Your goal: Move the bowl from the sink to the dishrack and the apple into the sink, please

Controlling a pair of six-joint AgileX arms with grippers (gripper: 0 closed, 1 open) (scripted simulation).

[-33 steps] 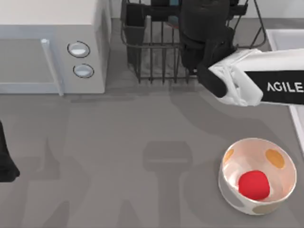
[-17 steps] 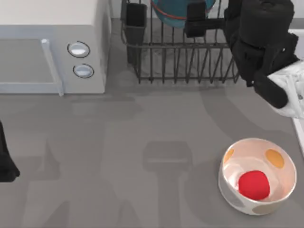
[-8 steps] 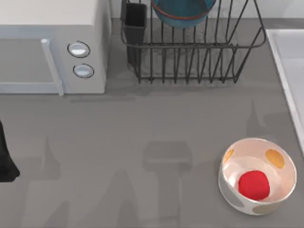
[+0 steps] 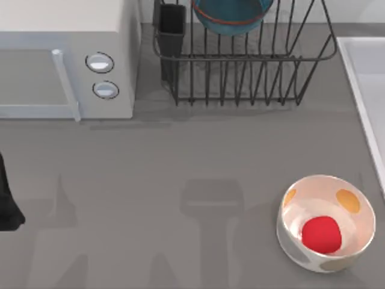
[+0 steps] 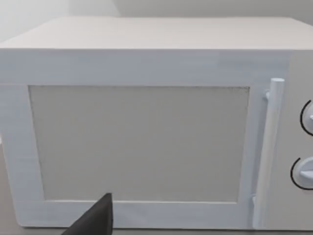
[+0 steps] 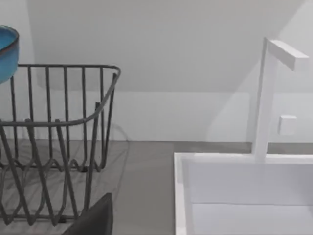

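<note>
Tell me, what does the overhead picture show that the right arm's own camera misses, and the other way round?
The top view alone has the microwave, the apple sitting in the white spotted bowl, and the left arm parked at the table's left edge. The right wrist view alone has the white faucet standing over the basin. Both show the dishrack, the teal bowl resting in it, and the sink.

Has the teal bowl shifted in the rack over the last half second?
No. The bowl sits at the same spot among the dishrack tines, beside the cutlery cup.
</note>
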